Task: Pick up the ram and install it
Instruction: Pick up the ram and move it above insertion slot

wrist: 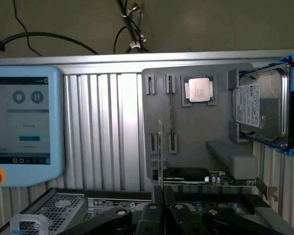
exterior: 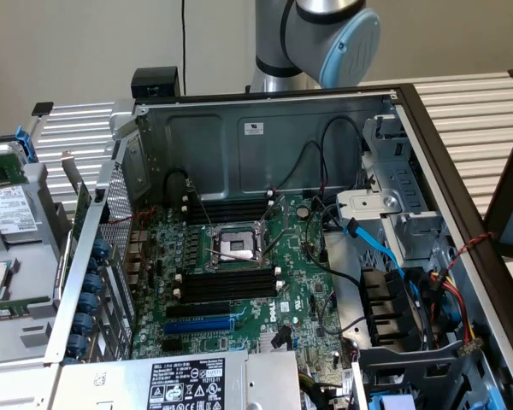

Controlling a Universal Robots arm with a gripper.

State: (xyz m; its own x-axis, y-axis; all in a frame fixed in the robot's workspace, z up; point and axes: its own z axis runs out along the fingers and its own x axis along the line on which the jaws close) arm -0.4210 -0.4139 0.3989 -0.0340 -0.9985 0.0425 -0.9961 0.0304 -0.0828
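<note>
Apparently the pick-up half is done. In the wrist view the tool (wrist: 160,196) is clenched on the ram (wrist: 160,147), which shows edge-on as a thin upright strip rising from between the fingertips. It is apart from the grey tray (wrist: 196,142) behind it. That tray carries a processor chip (wrist: 198,90) and a hard drive (wrist: 262,107) in a blue frame.

The installing half looks undone. In the exterior view the computer case (exterior: 239,128) lies open with the motherboard (exterior: 295,256) exposed. The black memory slots (exterior: 227,282) with white end clips sit empty on both sides of the processor socket (exterior: 235,246). The blue slot (exterior: 197,325) is bare as well. I judge that the ram has yet to reach the board, so the whole seating step remains.

Everything rests on a table (exterior: 470,102) of ribbed aluminium slats. The case takes up the table's middle, and the tray stands at the edge on the exterior view's left. A control tablet (wrist: 19,122) with a lit screen and a red button lies on the slats beside the tray. Behind the table's far edge is a plain beige wall (wrist: 210,24) with a few dark cables (wrist: 132,24) hanging against it.
</note>
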